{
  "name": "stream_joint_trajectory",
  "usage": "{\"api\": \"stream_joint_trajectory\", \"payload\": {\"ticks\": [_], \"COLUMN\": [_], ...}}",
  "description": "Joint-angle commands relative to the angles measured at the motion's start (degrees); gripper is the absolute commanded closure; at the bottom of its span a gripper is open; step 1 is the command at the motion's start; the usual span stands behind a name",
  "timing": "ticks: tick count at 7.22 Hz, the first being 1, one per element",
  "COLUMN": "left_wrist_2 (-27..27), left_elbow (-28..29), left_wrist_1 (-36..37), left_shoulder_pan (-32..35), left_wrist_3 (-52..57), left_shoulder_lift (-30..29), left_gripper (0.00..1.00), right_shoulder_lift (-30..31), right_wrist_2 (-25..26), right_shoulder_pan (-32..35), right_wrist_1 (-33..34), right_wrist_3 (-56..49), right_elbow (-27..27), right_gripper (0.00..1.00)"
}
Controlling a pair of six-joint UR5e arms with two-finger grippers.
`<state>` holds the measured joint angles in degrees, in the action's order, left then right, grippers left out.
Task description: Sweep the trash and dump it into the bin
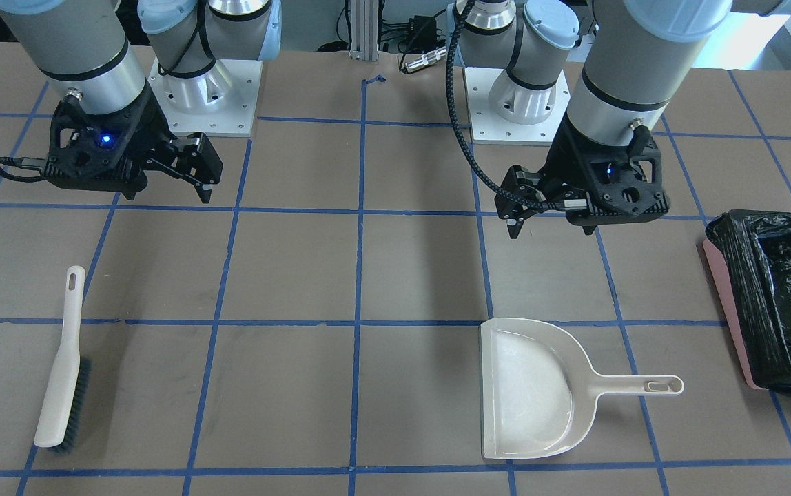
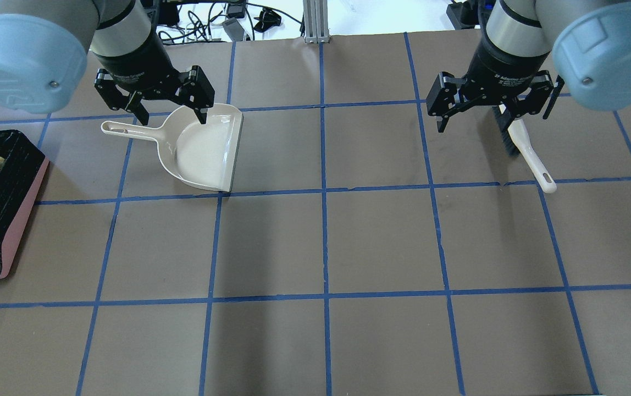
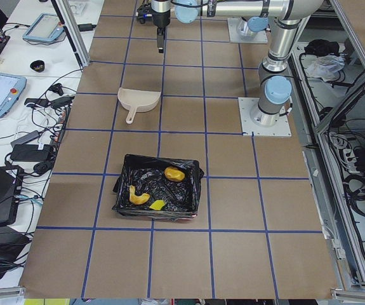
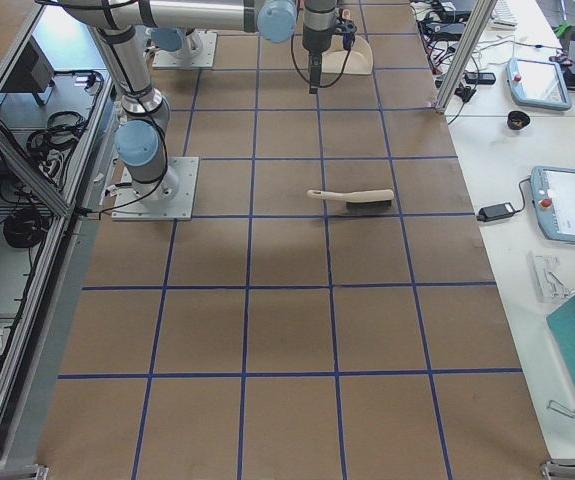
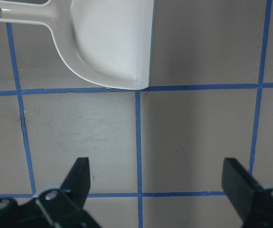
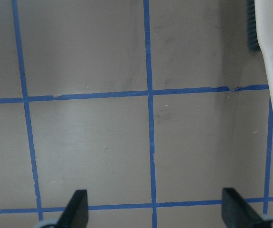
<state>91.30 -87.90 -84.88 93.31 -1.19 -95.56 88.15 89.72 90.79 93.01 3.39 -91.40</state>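
Trash (image 3: 174,173): three pieces lying inside the black-lined bin (image 3: 198,190) at the surface's (image 2: 381,242) left end.
Left hand (image 5: 157,178): spread wide, empty, above the surface beside the dustpan (image 2: 205,154).
Right hand (image 6: 155,199): spread wide, empty, near the brush (image 2: 530,151).

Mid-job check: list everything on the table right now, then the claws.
bin: 1, pink with black liner, at the table's end on the robot's left
lump: 1, amber, in the bin
croissant piece: 1, tan, in the bin
wedge: 1, yellow, in the bin
dustpan: 1, beige, empty, flat on the table before the left arm
brush: 1, beige with dark bristles, lying before the right arm
table: 1, brown with a blue tape grid
left claw: open, empty, above the table near the dustpan
right claw: open, empty, above the table near the brush
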Motion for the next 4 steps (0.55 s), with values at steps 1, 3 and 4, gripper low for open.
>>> {"api": "stream_joint_trajectory", "payload": {"ticks": [1,3,4], "left_wrist_2": [0.10,-0.16,-0.16], "left_elbow": [-0.43,-0.69,-0.69], "left_wrist_1": [0.33,0.33,0.24], "left_shoulder_pan": [0.47,0.47,0.55], "left_wrist_3": [1.53,2.07,2.07], "left_shoulder_lift": [0.29,0.02,-0.15], "left_gripper": [0.00,0.00,0.00], "right_shoulder_lift": [0.09,0.00,-0.09], "right_wrist_2": [0.02,-0.07,-0.07], "right_shoulder_pan": [0.09,0.09,0.00], "right_wrist_1": [-0.11,-0.02,-0.02], "right_wrist_3": [0.04,-0.05,-0.05], "right_elbow": [0.00,0.00,0.00], "right_gripper": [0.00,0.00,0.00]}}
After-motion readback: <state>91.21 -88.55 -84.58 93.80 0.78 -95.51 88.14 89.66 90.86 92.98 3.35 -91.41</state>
